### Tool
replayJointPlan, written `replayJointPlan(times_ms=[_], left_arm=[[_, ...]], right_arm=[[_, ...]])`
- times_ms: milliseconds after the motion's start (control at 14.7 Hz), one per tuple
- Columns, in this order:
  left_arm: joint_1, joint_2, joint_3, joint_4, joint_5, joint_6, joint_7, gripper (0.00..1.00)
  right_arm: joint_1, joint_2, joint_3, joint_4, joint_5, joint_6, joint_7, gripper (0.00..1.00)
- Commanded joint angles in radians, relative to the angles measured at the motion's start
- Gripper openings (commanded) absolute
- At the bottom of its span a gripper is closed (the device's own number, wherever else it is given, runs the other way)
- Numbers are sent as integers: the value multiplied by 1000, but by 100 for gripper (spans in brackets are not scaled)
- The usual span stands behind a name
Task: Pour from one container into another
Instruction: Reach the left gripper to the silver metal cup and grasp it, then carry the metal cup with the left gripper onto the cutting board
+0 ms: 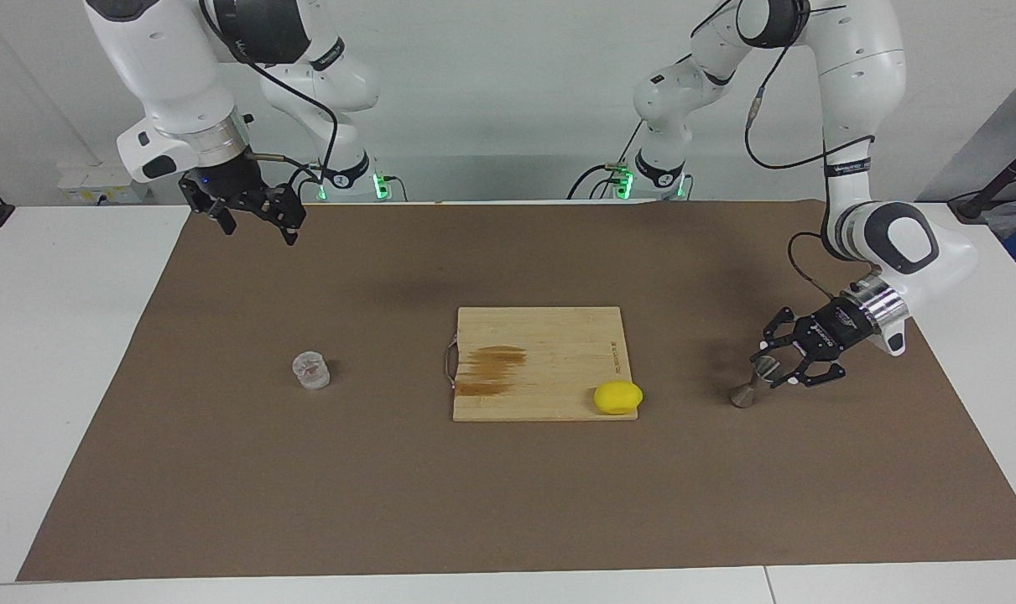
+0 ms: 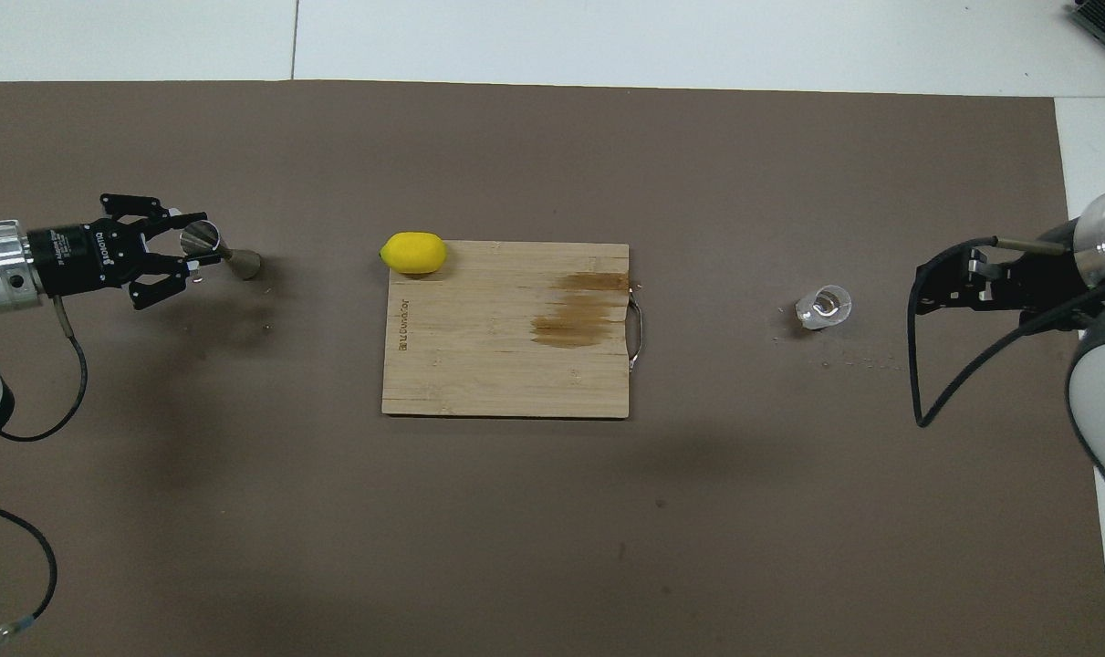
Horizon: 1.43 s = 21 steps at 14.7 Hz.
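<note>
Left jaws [image 1: 768, 372] clamp jigger [image 1: 752, 384]; right jaws [image 1: 256, 225] gape.

Two glossy white arms with dark grey joints, black cables, silver wrist rings, black skeletal grippers; bases apparently lit green.

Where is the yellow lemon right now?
The lemon sits on a corner of the wooden cutting board, the corner toward the left arm's end and farthest from the robots.
</note>
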Motion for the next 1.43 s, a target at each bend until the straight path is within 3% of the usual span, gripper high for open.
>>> replayJointPlan(times_ms=[0, 340, 679, 1086, 1358], left_arm=[[-11, -14, 8, 50, -13, -70, -80, 0], [-51, -58, -71, 124, -12, -69, -222, 0], [-284, -102, -81, 115, -30, 50, -329, 0], [-609, -79, -81, 90, -159, 501, -348, 0], [-775, -40, -81, 69, -229, 791, -348, 0]], right_arm=[[-8, -25, 6, -26, 5, 3, -21, 100], [-11, -23, 6, -25, 5, 15, -7, 100], [-22, -17, 4, -28, 7, 52, 87, 100], [-90, 18, 4, -39, 16, 74, 281, 100], [-117, 57, 3, -40, 96, 107, 468, 100]])
